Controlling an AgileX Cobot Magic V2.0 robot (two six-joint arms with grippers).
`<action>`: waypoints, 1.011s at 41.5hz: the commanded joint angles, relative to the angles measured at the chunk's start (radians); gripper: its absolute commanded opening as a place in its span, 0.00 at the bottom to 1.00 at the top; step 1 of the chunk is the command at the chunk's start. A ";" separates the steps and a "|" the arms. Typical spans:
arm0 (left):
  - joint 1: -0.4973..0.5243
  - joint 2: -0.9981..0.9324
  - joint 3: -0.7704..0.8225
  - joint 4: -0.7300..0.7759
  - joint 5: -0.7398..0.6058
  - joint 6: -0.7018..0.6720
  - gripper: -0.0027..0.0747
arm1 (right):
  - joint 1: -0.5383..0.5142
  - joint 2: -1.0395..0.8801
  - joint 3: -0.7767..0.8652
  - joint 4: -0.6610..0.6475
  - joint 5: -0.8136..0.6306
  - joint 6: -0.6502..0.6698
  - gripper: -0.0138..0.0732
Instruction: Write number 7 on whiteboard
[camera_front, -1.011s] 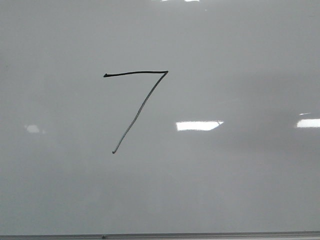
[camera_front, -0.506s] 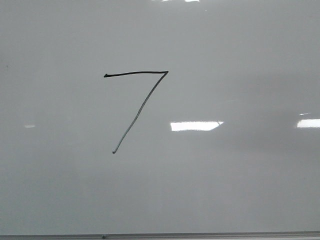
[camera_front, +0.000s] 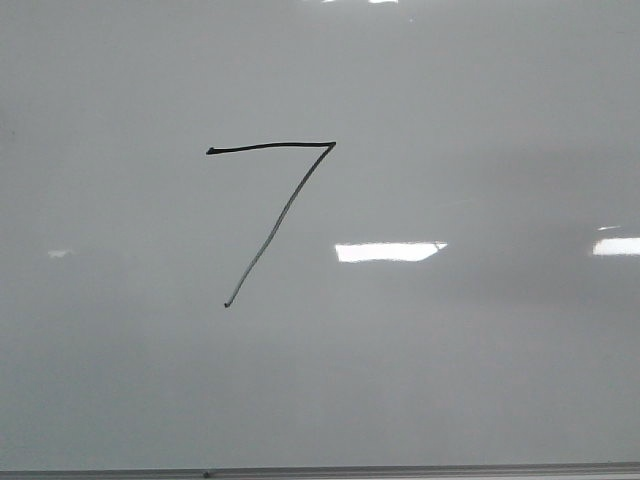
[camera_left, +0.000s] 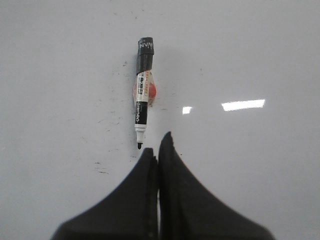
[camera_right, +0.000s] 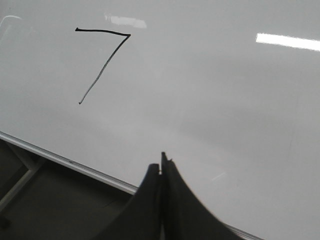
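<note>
The number 7 (camera_front: 275, 205) is drawn in thin black marker on the whiteboard (camera_front: 480, 380), left of its middle. It also shows in the right wrist view (camera_right: 102, 62). A black and white marker (camera_left: 142, 92), uncapped with its tip toward the fingers, lies on the pale surface just beyond my left gripper (camera_left: 157, 145), which is shut and empty. My right gripper (camera_right: 161, 162) is shut and empty, above the board's near edge and well to the right of the 7. Neither gripper shows in the front view.
The board's thin metal edge strip (camera_front: 320, 470) runs along the near side, and it shows in the right wrist view (camera_right: 65, 160) with dark floor and a frame beyond it. Faint ink specks (camera_left: 102, 172) dot the surface near the marker.
The 7 is unchanged. Only the light glares shifted: the middle one widened to the left and the left one faded.
</note>
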 joint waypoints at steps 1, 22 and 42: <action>-0.006 -0.012 0.004 -0.011 -0.094 -0.009 0.01 | -0.007 0.005 -0.025 0.017 -0.063 -0.006 0.08; -0.006 -0.012 0.004 -0.011 -0.094 -0.009 0.01 | -0.007 0.005 -0.025 0.017 -0.063 -0.006 0.08; -0.006 -0.012 0.004 -0.011 -0.094 -0.009 0.01 | -0.007 -0.045 -0.017 -0.042 -0.103 0.005 0.08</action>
